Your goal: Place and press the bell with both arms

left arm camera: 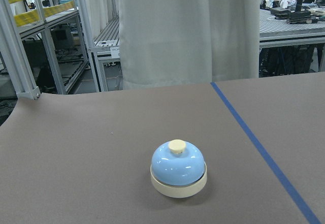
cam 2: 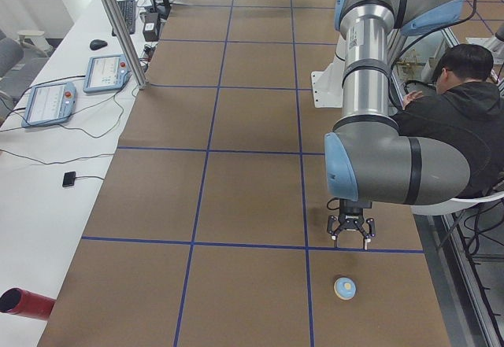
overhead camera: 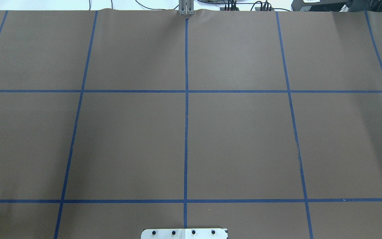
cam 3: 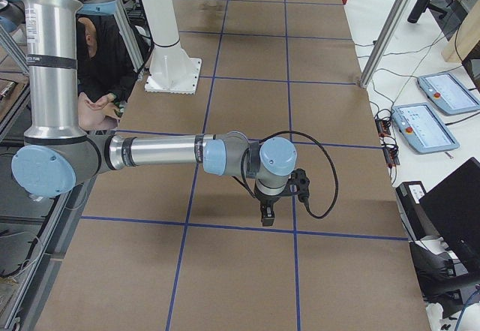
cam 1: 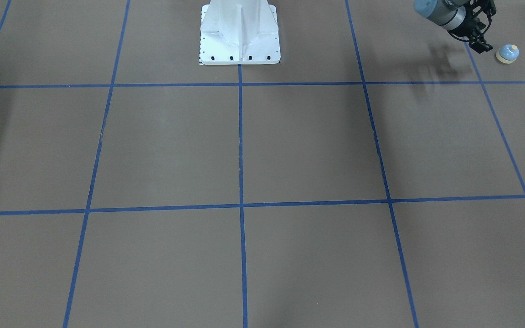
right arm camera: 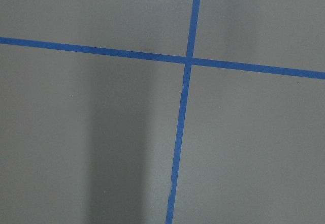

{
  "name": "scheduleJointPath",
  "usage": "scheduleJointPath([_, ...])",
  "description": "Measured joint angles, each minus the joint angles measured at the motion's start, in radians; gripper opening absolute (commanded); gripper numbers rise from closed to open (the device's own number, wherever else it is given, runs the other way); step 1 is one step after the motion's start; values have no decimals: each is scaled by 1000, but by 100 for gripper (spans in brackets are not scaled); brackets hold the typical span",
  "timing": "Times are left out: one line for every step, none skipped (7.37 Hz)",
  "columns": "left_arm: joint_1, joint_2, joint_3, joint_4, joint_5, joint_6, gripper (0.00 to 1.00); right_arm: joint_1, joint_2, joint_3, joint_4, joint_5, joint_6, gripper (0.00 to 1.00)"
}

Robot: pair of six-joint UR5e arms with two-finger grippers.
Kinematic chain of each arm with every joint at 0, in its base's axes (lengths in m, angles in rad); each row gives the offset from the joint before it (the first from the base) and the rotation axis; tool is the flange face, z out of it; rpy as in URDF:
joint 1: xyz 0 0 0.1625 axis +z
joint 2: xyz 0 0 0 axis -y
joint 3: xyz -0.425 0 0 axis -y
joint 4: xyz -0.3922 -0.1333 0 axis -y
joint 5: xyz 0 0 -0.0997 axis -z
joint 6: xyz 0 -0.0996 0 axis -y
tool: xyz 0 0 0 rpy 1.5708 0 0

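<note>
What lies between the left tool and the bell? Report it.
No object: only bare brown table cover separates the left tool from the bell. The exterior front-facing view shows the gap, and the left wrist view shows clear cover before the bell.

Bell (left arm camera: 178, 169) upright on table (left arm camera: 76, 158), lower ctr of view; cream button on top, cream base rim flat on surface. Blue tape line (left arm camera: 259, 148) on right, running diag., apart from bell. Bkgd: pale curtain (left arm camera: 188, 31), alu. racks (left arm camera: 61, 46) at left.
</note>
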Motion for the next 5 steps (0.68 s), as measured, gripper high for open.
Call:
scheduleJointPath([12, 5, 49, -45, -8, -11, 100, 0, 1, 1, 0, 0, 1, 100])
scheduleJointPath([20, 12, 91, -88, -11, -16, 100, 0, 2, 1, 0, 1, 2, 100])
scheduleJointPath([23, 27, 115, -126, -12, -17, 100, 0, 4, 2, -1, 1, 3, 100])
scheduleJointPath([24, 44, 123, -152, -12, -17, 100, 0, 7, 2, -1, 2, 3, 100])
scheduleJointPath([24, 58, 126, -170, -12, -17, 100, 0, 8, 2, -1, 2, 3, 100])
